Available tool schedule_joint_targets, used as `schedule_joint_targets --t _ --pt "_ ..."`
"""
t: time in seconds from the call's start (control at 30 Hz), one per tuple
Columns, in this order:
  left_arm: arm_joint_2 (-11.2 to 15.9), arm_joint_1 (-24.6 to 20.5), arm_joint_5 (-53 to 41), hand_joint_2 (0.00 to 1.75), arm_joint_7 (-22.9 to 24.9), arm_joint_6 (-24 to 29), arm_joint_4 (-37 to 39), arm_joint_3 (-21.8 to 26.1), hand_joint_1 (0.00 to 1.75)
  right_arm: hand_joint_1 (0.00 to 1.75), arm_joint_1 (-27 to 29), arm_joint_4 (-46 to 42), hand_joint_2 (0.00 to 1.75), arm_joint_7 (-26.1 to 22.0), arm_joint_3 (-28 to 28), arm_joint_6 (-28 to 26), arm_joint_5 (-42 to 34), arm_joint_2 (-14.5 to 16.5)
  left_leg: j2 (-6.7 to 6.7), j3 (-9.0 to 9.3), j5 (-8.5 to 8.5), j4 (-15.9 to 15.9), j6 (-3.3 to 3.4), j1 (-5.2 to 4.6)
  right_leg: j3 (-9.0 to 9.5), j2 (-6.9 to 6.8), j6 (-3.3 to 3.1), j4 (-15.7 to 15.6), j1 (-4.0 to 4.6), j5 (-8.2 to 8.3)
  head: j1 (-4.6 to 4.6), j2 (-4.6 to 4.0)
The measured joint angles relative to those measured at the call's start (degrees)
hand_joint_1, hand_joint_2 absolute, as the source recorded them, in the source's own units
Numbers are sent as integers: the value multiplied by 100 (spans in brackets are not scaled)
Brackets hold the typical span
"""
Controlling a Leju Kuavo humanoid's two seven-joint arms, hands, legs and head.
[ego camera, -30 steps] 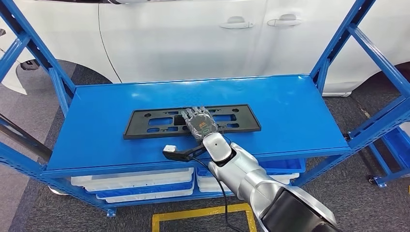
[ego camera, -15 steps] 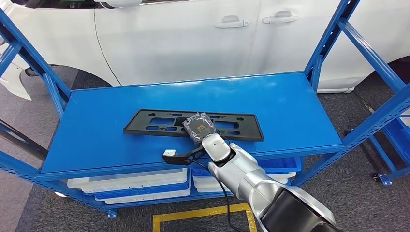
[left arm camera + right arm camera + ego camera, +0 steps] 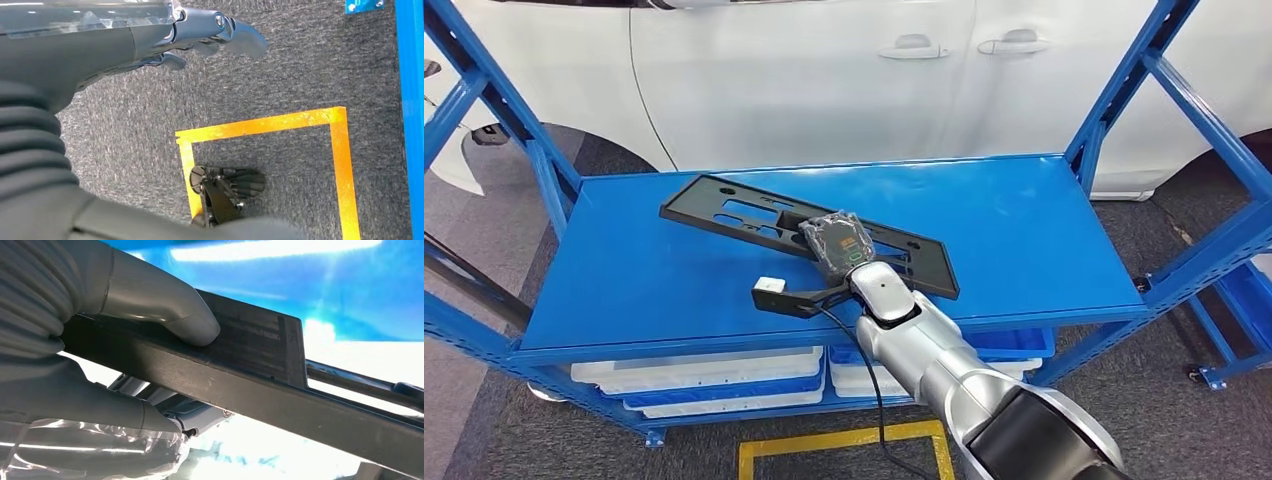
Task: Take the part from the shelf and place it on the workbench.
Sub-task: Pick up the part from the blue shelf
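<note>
From the head view, the right hand (image 3: 836,245) holds the long black part (image 3: 724,212) near its middle. The part sits slanted over the blue shelf (image 3: 1024,240), one end reaching far out past the hand toward the white car (image 3: 824,80). It looks lifted a little, but I cannot tell if an end touches the shelf.

In the left wrist view, the left hand (image 3: 150,45) hangs over the grey floor (image 3: 300,65) with a yellow tape square (image 3: 265,125). It holds nothing, and its fingers look a bit curled.

In the right wrist view, the thumb (image 3: 165,310) presses on top of the part (image 3: 240,370) and fingers sit under it.

So the grab looks done. Carrying it to the workbench is left.
</note>
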Motion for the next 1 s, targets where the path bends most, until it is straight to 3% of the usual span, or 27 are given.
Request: schedule_joint_targets --t 0.07,0.1,0.13,0.2,0.23,0.27,0.4,0.47,0.53,0.57,0.6,0.63,0.7,0.77,0.83,0.9,0.93,1.0 --pt "0 11 0 175 13 4 0 2 0 175 77 -85 175 -228 -114 -165 -233 -19 -2 -6 0 4 6 0 -300 -1 29 613 -30 -191 2 0" --pt "0 18 0 175 22 10 0 8 0 175 136 -192 175 -468 -201 -274 -482 -31 -3 -7 -1 8 4 0 -313 -1 29 626 -39 -129 3 0" --pt "0 23 0 175 29 16 0 19 0 175 200 -368 175 -766 -307 -355 -801 -44 -4 -6 -5 15 -2 -1 -212 -1 17 402 -43 31 2 0" --pt "-3 28 0 175 32 34 0 62 0 175 362 -1029 175 -1378 -584 -327 -1614 -80 -5 -6 -18 30 -24 -10 193 0 -43 -436 -26 415 -1 0" --pt "-5 29 0 175 26 45 0 91 0 175 478 -1503 175 -1606 -723 -222 -2042 -111 -8 -11 -23 36 -44 -17 350 -6 -72 -770 -9 526 -3 0" --pt "-8 36 0 175 8 56 0 128 0 175 631 -2066 175 -1794 -859 -83 -2513 -155 -12 -16 -25 37 -67 -22 442 -14 -95 -971 9 571 -4 0" --pt "-10 108 0 175 -162 83 0 331 0 175 1409 -4455 175 -2451 -1288 653 -4778 -403 -18 -27 -81 58 -176 -15 512 -53 -181 -1131 0 595 -7 0" --pt "5 133 0 175 -231 8 0 513 0 175 1808 -5510 175 -2806 -1450 1062 -6005 -502 -6 -193 -355 474 -210 -9 572 -75 -228 -1213 -31 624 -19 0" --pt "21 159 0 175 -312 -132 0 731 0 175 2148 -6344 175 -3013 -1582 1350 -6824 -597 -1 -521 -707 1227 -244 -2 590 -76 -251 -1220 -28 615 -26 0" --pt "26 171 0 175 -355 -196 0 832 0 175 2299 -6668 175 -3082 -1632 1461 -7116 -639 0 -650 -790 1510 -261 5 595 -71 -255 -1214 -27 608 -28 0" --pt "26 179 0 175 -407 -235 0 934 0 175 2451 -6951 175 -3164 -1675 1583 -7408 -674 1 -689 -763 1592 -274 13 598 -61 -250 -1204 -28 598 -28 0" --pt "26 180 0 175 -467 -237 0 1049 0 175 2604 -7217 175 -3259 -1708 1729 -7724 -707 3 -617 -632 1443 -281 21 603 -50 -238 -1186 -31 584 -31 0" --pt "35 168 -17 175 -599 -101 -16 1344 0 175 2891 -7729 175 -3439 -1752 2152 -8392 -797 10 -233 -281 689 -273 32 609 -35 -194 -1125 -34 535 -31 0" --pt "47 189 -180 175 -689 96 -129 1883 0 175 3136 -8135 175 -3534 -1763 2719 -8892 -935 5 48 -140 148 -220 16 599 -23 -137 -1058 -19 490 -29 0" --pt "50 271 -900 175 -725 144 -285 2713 0 175 3398 -8438 175 -3602 -1757 3306 -9146 -1104 -4 85 -154 71 -144 -8 596 -15 -75 -1043 -10 483 -27 0" --pt "38 359 -2179 175 -737 108 -350 3515 0 175 3642 -8678 175 -3661 -1735 3781 -9200 -1286 -3 95 -128 44 -68 2 593 -13 -8 -1014 -27 440 -24 0" --pt "32 385 -2777 175 -742 91 -356 3852 0 175 3731 -8770 175 -3676 -1715 3961 -9200 -1372 -1 99 -109 25 -35 8 543 -12 25 -890 -36 342 -14 0" --pt "19 398 -3303 175 -744 38 -356 4372 0 175 3828 -8877 175 -3666 -1642 4191 -9184 -1517 7 90 -79 8 8 14 280 -12 78 -293 -53 -19 4 0"
